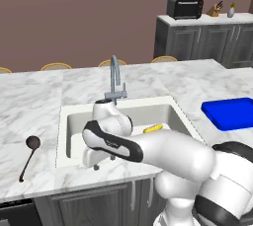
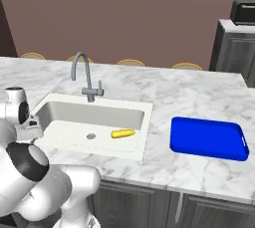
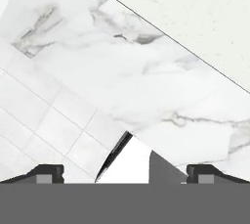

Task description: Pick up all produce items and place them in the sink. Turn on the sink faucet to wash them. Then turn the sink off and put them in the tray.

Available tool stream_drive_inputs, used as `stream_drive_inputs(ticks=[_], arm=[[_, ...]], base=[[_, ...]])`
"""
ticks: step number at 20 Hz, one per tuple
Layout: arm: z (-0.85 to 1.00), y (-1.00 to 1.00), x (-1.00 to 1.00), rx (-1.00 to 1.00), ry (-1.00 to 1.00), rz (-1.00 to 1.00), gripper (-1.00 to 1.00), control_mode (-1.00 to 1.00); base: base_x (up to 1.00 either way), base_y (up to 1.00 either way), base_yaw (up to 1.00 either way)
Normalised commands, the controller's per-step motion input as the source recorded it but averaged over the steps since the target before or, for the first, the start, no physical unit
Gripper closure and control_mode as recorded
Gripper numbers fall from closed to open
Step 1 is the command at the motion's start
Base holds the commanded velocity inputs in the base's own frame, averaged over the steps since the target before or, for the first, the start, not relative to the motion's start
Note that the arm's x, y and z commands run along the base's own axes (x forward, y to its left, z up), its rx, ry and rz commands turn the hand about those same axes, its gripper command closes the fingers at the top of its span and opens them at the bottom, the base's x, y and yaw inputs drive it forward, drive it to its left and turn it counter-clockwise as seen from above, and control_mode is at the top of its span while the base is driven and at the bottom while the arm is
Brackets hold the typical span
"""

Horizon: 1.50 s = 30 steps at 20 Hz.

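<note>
1. At the far left we see a black ladle (image 1: 28, 155) lying on the marble tabletop (image 1: 34, 96). It is no produce, and a sweep along that edge could knock it.
2. Next comes our hand (image 3: 125, 171), low over the tabletop's front edge near the sink (image 2: 60, 135). Its dark tips stand spread wide with nothing between them.
3. The sink is a deep off-white rectangular basin with smooth walls and a round metal drain (image 2: 90, 136).
4. The faucet (image 2: 84, 75) rises behind it, a slim grey gooseneck with a small lever at its base. We judge the risk here to be the bulky white arm striking the spout on its way in.
5. The corn (image 2: 122, 133) lies flat on the basin floor, right of the drain: a small yellow cob, rounded and likely to roll if nudged off-centre. A grasp across its ends might slip.
6. We cannot find the beige item, so washing could start one short.
7. At the right the tray (image 2: 209, 140) sits well apart from the sink: bright blue, flat, round-cornered, with a low rim that corn could roll over.
</note>
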Motion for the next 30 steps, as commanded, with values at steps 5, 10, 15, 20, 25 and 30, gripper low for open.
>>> stream_drive_inputs(ticks=[5, 10, 15, 20, 25, 30], arm=[[0.0, 0.81, -0.02, 0.03, 0.03, 0.29, -1.0, -1.0], [0.0, 0.76, -0.11, 0.03, 0.0, 0.25, -1.0, -1.0], [0.0, 0.67, -0.07, 0.07, -0.04, 0.2, -1.0, -1.0], [0.0, 0.55, 0.0, 0.11, -0.1, 0.16, -1.0, -1.0], [0.0, 0.43, 0.0, 0.12, -0.03, 0.12, -1.0, -1.0], [0.0, 0.45, 0.0, 0.11, 0.0, 0.08, -1.0, -1.0]], base=[[0.0, 0.0, 0.0], [0.0, 0.0, 0.0], [0.0, 0.0, 0.0], [0.0, 0.0, 0.0], [0.0, 0.0, 0.0], [0.0, 0.0, 0.0]])
